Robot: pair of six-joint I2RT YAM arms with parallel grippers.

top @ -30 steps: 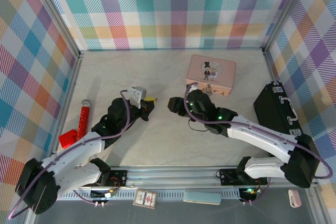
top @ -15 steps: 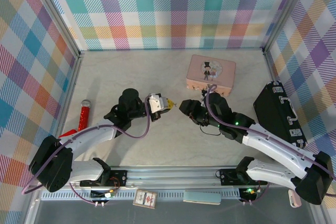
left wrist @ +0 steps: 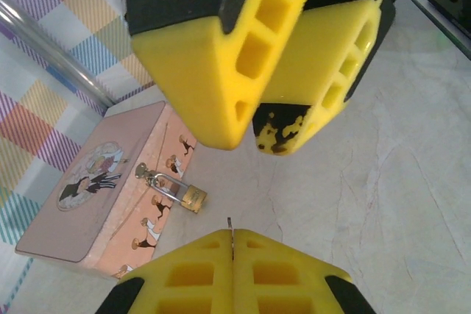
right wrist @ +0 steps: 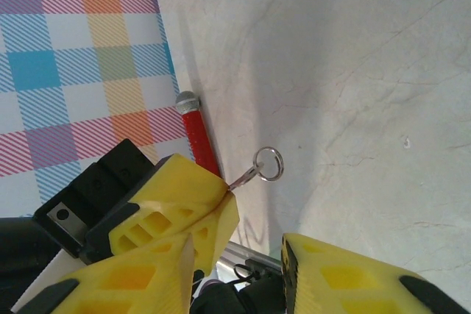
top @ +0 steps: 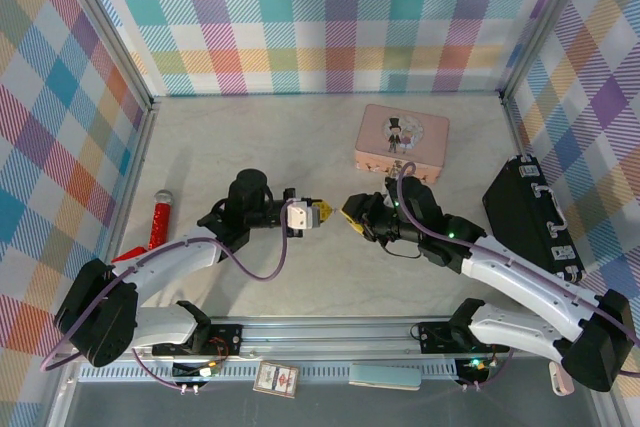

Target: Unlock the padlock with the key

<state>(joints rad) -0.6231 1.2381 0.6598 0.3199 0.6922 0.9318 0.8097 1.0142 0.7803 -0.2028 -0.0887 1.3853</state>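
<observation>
Most of the key point(right wrist: 245, 176) is buried between the left pincer point(left wrist: 232, 236) fingers

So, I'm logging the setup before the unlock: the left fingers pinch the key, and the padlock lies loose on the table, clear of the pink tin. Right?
Not quite. The padlock is not loose: the left wrist view shows its shackle hooked onto the front of the pink tin. The left fingers do pinch the key.

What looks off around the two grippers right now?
The key sits pinched in the left gripper with its ring end sticking out, so the blade seems buried in its grip. One fingertip of the right gripper also shows dark chipped-looking patches.
</observation>
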